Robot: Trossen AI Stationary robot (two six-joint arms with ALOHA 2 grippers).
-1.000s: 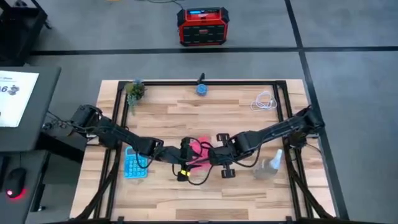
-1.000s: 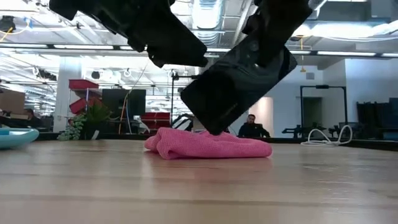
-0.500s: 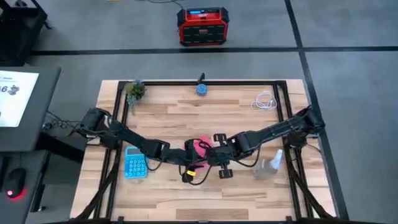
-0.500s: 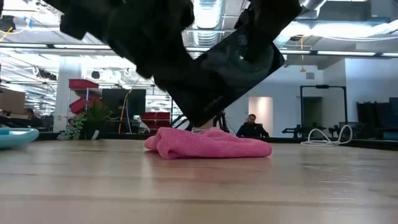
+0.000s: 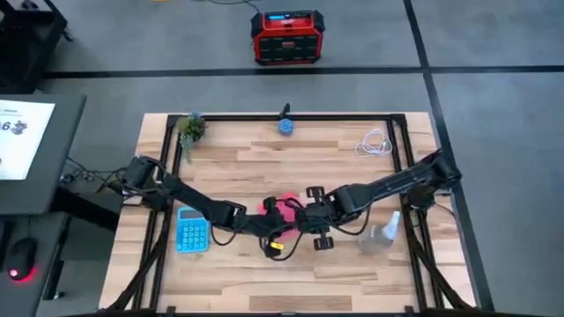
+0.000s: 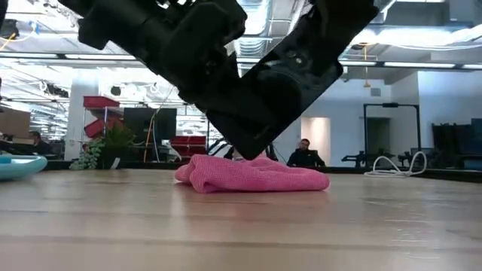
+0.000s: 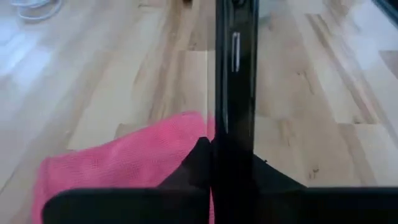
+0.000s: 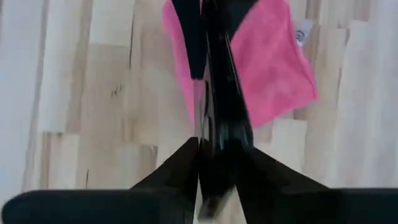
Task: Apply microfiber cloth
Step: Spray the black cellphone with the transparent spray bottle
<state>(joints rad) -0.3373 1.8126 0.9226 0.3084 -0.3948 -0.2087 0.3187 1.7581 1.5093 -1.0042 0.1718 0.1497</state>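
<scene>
The pink-red microfiber cloth lies bunched on the table's middle. Above it a black phone hangs tilted, one corner low over the cloth's top; I cannot tell whether it touches. Both grippers are shut on the phone. My left gripper comes from the table's left, my right gripper from the right. Each wrist view shows the phone edge-on with the cloth below it. My left gripper pinches the phone's two flat faces between its fingers, at one end, with the thin edge and its side button facing the camera. The phone is lifted off the table. My right gripper pinches the flat faces at the opposite end. It comes slanting down from the table's right, and the phone runs on tilted beyond its fingers toward the left gripper's finger.
A light-blue calculator lies left of the cloth under the left arm. A spray bottle lies at the right, a white cable at the far right, and a small plant at the far left corner.
My left gripper has gone toward the table's right and come up to the phone that the right gripper holds over the cloth. The phone has shifted slightly left above the cloth. The cloth has stayed where it was.
</scene>
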